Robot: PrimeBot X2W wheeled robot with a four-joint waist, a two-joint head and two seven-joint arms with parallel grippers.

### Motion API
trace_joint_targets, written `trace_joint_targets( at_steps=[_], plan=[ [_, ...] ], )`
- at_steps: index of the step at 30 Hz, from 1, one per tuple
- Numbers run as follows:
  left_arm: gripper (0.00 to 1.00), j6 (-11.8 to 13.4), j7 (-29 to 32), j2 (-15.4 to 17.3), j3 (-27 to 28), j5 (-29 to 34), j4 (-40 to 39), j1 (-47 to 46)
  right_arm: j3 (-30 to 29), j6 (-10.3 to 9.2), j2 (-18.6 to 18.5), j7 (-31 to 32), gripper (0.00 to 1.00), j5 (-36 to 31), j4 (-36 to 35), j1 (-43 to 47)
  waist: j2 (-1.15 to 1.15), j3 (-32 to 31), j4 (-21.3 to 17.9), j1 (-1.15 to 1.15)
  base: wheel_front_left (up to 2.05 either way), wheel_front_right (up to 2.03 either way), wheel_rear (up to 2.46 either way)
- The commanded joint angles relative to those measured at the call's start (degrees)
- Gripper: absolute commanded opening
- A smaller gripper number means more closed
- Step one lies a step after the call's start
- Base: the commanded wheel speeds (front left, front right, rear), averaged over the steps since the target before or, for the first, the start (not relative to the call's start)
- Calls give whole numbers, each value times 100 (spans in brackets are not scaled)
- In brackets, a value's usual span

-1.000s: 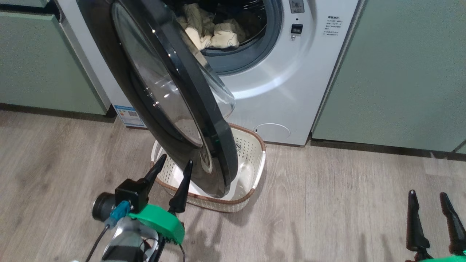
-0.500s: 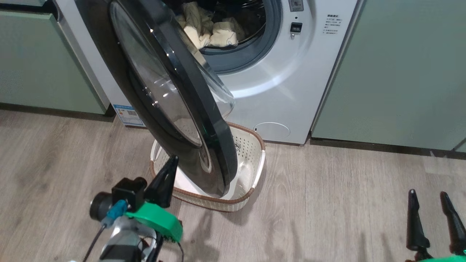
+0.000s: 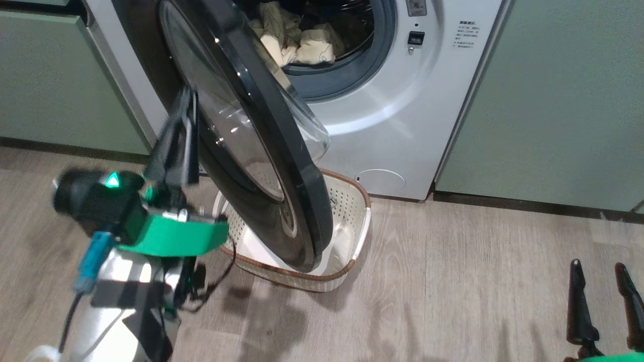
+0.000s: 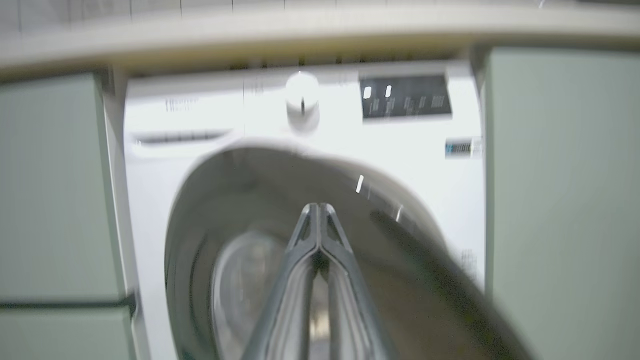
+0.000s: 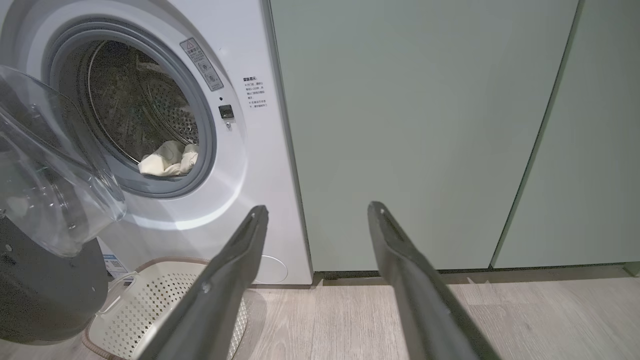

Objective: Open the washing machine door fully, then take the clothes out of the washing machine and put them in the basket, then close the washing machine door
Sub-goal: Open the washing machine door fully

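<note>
left hand [image 3: 187, 103] pinched shut and empty, up beside the part-open glossy black round washing machine door [image 3: 261, 151]; right hand [image 3: 598, 266] spread open above the grey wood floor [image 3: 453, 301].

The floor [image 3: 453, 281] is grey-brown wood-look planks, with soft dark shadows [image 3: 271, 322] on its near part. Flat pale green cabinets [image 3: 553, 100] stand on the floor, and a dark plinth [image 3: 528, 205] runs along their foot where they meet it. High above the floor a pale counter [image 4: 320, 30], blurred, tops them, with tiled wall [image 4: 150, 6] over it.
</note>
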Motion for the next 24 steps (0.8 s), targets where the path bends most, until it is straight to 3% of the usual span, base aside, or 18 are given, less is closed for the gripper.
trace_joint_targets(
  at_steps=[1,7,11,16,24],
  plan=[
    [0,23,-29,156,168,68,-359,-302,83,8,-54,-53,100,-39,-211,-110,0,-4,7,0,0,0,0],
    [0,-205,13,108,-386,173,-1269,-658,66,8,-51,-53,100,-45,-208,-94,0,-64,-18,0,0,0,0],
    [0,-445,435,-9,-1046,61,-1468,-668,58,8,-50,-53,100,-53,-179,-60,0,-112,-59,0,0,0,0],
    [0,-588,1129,-122,-1742,-266,-1366,-497,93,8,-49,-53,100,-47,-155,-43,0,-147,-135,0,0,0,0],
    [0,-567,2023,-183,-2417,-656,-680,-156,97,8,-49,-53,100,-4,-144,3,0,-171,-236,0,0,0,0]
  ],
)
